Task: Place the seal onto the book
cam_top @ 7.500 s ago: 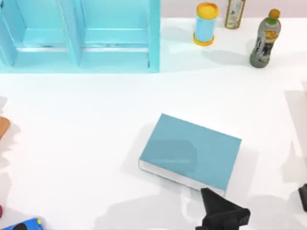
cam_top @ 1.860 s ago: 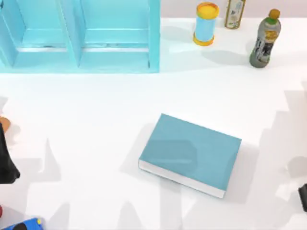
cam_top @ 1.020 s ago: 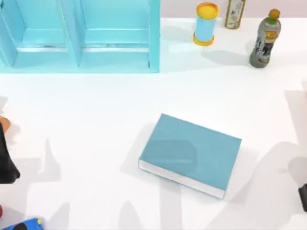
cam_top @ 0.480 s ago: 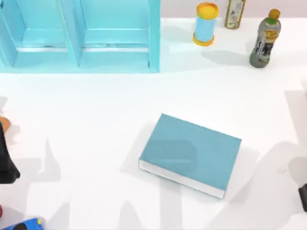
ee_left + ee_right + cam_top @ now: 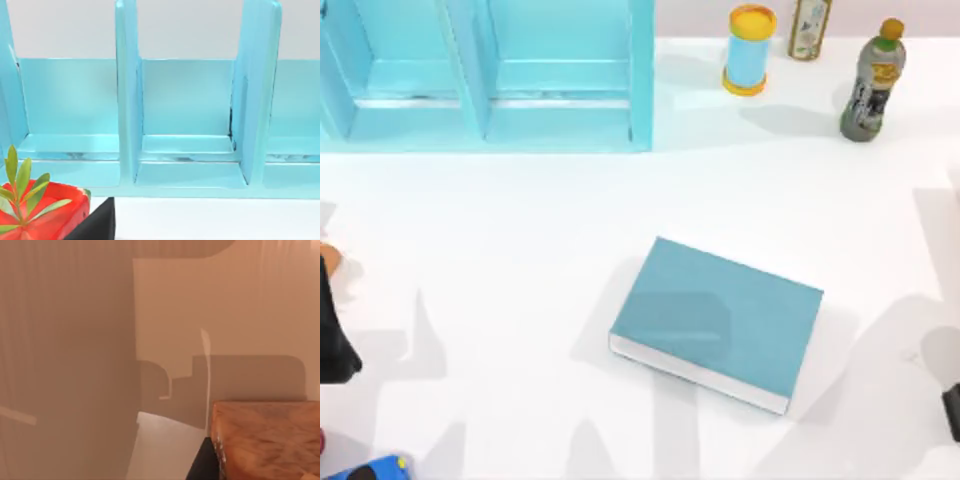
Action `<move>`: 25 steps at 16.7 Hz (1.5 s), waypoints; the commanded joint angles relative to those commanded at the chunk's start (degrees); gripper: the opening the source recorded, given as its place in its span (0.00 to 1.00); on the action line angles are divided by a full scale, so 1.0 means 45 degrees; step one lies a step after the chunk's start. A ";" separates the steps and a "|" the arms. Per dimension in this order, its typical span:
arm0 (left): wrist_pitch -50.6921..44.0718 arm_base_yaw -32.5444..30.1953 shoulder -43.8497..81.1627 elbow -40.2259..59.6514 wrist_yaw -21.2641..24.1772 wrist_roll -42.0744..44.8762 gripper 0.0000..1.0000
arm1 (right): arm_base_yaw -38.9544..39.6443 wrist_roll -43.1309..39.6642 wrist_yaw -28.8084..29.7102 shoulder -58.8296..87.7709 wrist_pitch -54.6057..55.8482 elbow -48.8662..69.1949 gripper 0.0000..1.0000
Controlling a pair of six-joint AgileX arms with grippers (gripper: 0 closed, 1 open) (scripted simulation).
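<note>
Orange-tan and nearly cut off, one seal (image 5: 326,258) stands on the bench (image 5: 500,250) far to the left of the book (image 5: 720,322), apart from it. There is one book, teal, lying flat with its cover bare. The left tool (image 5: 332,345) reaches in just beside the seal, slightly nearer the camera; I cannot tell whether it is clenched or released. The right tool (image 5: 952,412) sits parked well right of the book, its state likewise unclear. Behind the book to the left stands one light-blue shelf unit (image 5: 490,75). Behind it to the right are one blue cylinder (image 5: 749,52) and two bottles (image 5: 870,85).
</note>
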 joint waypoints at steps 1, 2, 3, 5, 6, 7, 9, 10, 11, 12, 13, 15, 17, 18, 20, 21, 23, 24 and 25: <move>0.0000 0.0000 0.0000 0.0000 0.0000 0.0000 1.00 | 0.0000 0.0000 0.0000 0.0000 0.0000 0.0000 0.00; 0.0000 0.0000 0.0000 0.0000 0.0000 0.0000 1.00 | 0.0000 0.0000 0.0000 0.0000 0.0000 0.0000 0.00; 0.0000 0.0000 0.0000 0.0000 0.0000 0.0000 1.00 | 0.0000 0.0000 0.0000 0.0000 0.0000 0.0000 0.00; 0.0000 0.0000 0.0000 0.0000 0.0000 0.0000 1.00 | -0.0016 0.0026 -0.0026 -0.0042 -0.0031 0.0031 0.00; 0.0000 0.0000 0.0000 0.0000 0.0000 0.0000 1.00 | -0.0039 0.0093 -0.0170 -0.0155 -0.0153 0.0163 0.00; 0.0000 0.0000 0.0000 0.0000 0.0000 0.0000 1.00 | -0.0055 0.0220 -0.0457 -0.0357 -0.0359 0.0431 0.00; 0.0000 0.0000 0.0000 0.0000 0.0000 0.0000 1.00 | 0.0017 0.0609 -0.1251 -0.0896 -0.0914 0.1261 0.00; 0.0000 0.0000 0.0000 0.0000 0.0000 0.0000 1.00 | 0.0128 0.0888 -0.1669 -0.1210 -0.1261 0.1763 0.00; 0.0000 0.0000 0.0000 0.0000 0.0000 0.0000 1.00 | 0.0319 0.1227 -0.2035 -0.1521 -0.1681 0.2277 0.00; 0.0000 0.0000 0.0000 0.0000 0.0000 0.0000 1.00 | 0.0587 0.1602 -0.2326 -0.1807 -0.2177 0.2771 0.00; 0.0000 0.0000 0.0000 0.0000 0.0000 0.0000 1.00 | 0.0942 0.2009 -0.2517 -0.2063 -0.2739 0.3212 0.00; 0.0000 0.0000 0.0000 0.0000 0.0000 0.0000 1.00 | 0.1843 0.2884 -0.2532 -0.2491 -0.3923 0.3892 0.00; 0.0000 0.0000 0.0000 0.0000 0.0000 0.0000 1.00 | 0.2880 0.3759 -0.2084 -0.2756 -0.5002 0.4274 0.00; 0.0000 0.0000 0.0000 0.0000 0.0000 0.0000 1.00 | 0.3402 0.4142 -0.1742 -0.2809 -0.5465 0.4366 0.00; 0.0000 0.0000 0.0000 0.0000 0.0000 0.0000 1.00 | 0.4363 0.4745 -0.0919 -0.2814 -0.6196 0.4365 0.00; 0.0000 0.0000 0.0000 0.0000 0.0000 0.0000 1.00 | 0.4770 0.4974 -0.0514 -0.2784 -0.6465 0.4303 0.00; 0.0000 0.0000 0.0000 0.0000 0.0000 0.0000 1.00 | 0.5254 0.5254 -0.0024 -0.2695 -0.6792 0.4173 0.00; 0.0000 0.0000 0.0000 0.0000 0.0000 0.0000 1.00 | 0.5298 0.5281 0.0020 -0.2683 -0.6823 0.4156 0.00; 0.0000 0.0000 0.0000 0.0000 0.0000 0.0000 1.00 | 0.5298 0.5281 0.0020 -0.2683 -0.6823 0.4156 0.00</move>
